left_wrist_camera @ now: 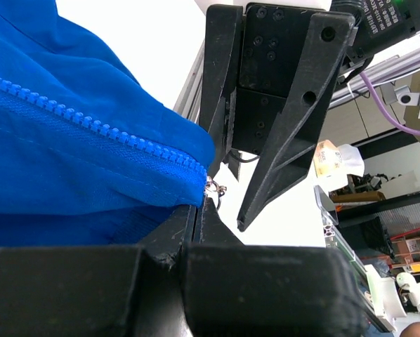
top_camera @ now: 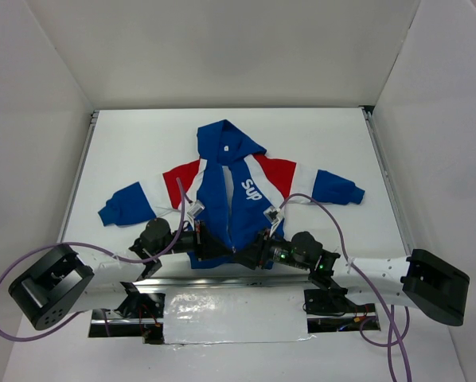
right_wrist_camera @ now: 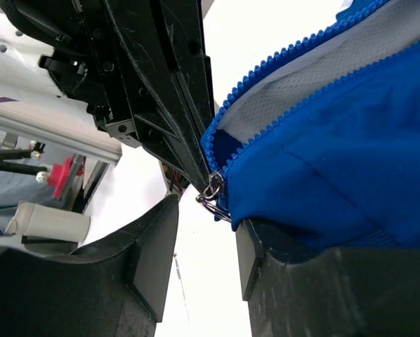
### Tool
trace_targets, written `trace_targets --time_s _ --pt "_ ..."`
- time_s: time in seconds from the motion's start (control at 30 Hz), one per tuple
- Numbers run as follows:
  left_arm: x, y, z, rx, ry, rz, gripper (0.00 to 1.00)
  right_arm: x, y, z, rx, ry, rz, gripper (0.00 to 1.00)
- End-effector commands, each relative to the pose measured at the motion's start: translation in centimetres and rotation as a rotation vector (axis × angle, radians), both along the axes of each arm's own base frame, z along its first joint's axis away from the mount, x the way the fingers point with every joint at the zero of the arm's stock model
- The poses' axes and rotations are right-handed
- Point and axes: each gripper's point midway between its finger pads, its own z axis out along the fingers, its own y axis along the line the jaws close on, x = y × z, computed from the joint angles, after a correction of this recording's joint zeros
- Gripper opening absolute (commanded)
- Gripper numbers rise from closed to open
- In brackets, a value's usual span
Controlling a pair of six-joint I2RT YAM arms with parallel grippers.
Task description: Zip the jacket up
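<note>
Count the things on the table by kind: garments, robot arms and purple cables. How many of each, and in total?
jacket: 1
robot arms: 2 (left arm, right arm)
purple cables: 2 (left cable, right cable)
Total: 5

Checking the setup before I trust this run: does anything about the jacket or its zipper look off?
Nothing stands out. The jacket lies flat and spread out. Its zipper teeth look unbroken, the slider sits at the bottom hem, and the front is open above it, as expected before zipping.
</note>
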Motion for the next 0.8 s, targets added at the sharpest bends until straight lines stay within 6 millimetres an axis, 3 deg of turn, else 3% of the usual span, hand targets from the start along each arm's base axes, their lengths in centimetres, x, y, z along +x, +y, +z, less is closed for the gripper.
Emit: trace_targets --time_s 0.0,0.77 --pt "0.42 -0.08 1.53 -0.034 -0.09 0.006 0.0 0.41 0.58 2.41 0.055 -0.049 -0.002 0.44" --pt "1.04 -0.13 1.44 -0.019 -0.091 0.033 0.0 -0.46 -0.01 1.42 0.047 0.007 0.015 0.32"
